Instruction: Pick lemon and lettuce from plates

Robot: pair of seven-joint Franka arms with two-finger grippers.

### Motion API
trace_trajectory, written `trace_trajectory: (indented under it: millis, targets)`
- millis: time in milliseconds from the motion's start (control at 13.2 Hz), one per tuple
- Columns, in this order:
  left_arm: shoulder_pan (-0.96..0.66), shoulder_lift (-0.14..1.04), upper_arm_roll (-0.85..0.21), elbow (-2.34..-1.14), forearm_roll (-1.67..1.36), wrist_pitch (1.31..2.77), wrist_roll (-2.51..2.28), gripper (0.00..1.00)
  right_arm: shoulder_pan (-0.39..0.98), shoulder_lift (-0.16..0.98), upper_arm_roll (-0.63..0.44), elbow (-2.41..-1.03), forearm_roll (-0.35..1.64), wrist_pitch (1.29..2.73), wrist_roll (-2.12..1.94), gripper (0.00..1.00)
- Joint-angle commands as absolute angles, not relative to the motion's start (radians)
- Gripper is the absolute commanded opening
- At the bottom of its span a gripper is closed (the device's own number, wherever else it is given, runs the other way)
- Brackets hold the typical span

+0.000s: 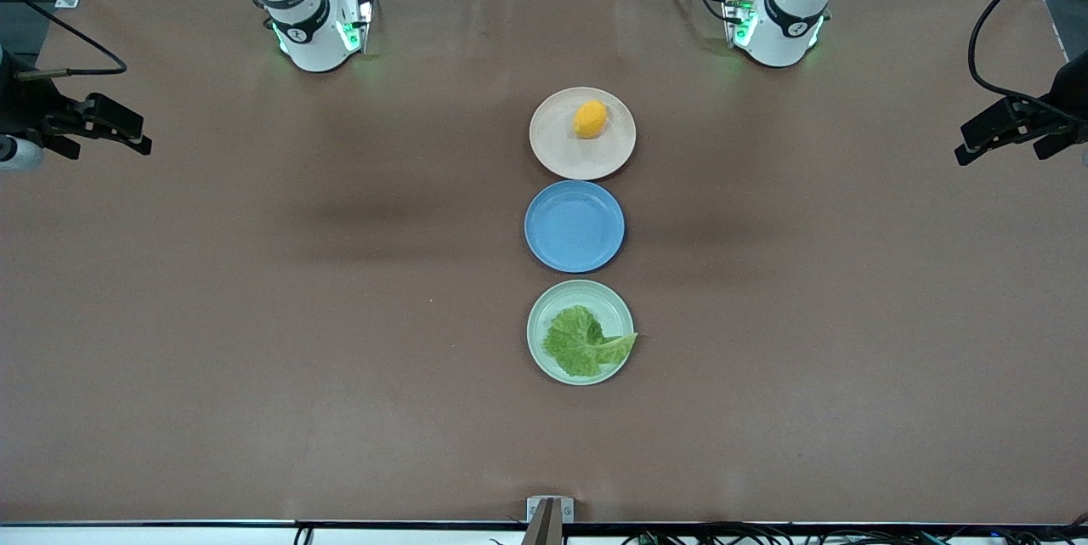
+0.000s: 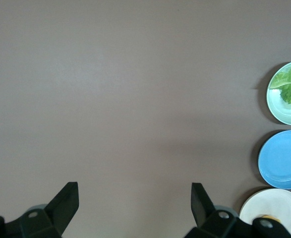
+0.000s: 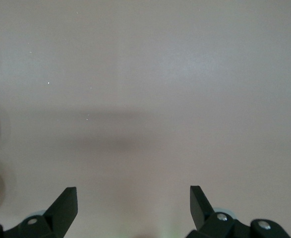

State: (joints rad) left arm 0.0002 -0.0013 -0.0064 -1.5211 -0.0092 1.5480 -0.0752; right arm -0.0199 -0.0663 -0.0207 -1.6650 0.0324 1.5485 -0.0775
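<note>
Three plates line the worktop's (image 1: 255, 315) middle: lemon (image 1: 590, 119) on the beige plate (image 1: 554, 145), lettuce (image 1: 583, 342) on the mint plate (image 1: 544, 315), for separate picks. Left tool (image 2: 135, 203) and right tool (image 3: 133, 204) wait open over opposite end edges.

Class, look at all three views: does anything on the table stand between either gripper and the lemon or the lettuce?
Nothing visible does. The lemon and lettuce lie uncovered on their plates. Left gripper and right gripper hang open over bare table.

Bare table (image 1: 255, 315) flanks the plates (image 1: 582, 133) at both ends — only the blue plate (image 1: 575, 226) stands between them.
</note>
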Motion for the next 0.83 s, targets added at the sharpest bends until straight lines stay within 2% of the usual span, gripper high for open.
trace_trajectory:
  millis: [0, 759]
  targets:
    - [0.002, -0.017, -0.005, -1.523, -0.02, 1.536, -0.064, 1.0, -0.023, -0.1, -0.018, -1.698, 0.046, 1.565, -0.084, 1.0]
    - [-0.023, 0.014, -0.018, -1.52, -0.028, 1.532, -0.169, 1.0, -0.023, -0.104, -0.02, -1.698, 0.063, 1.555, -0.072, 1.0]
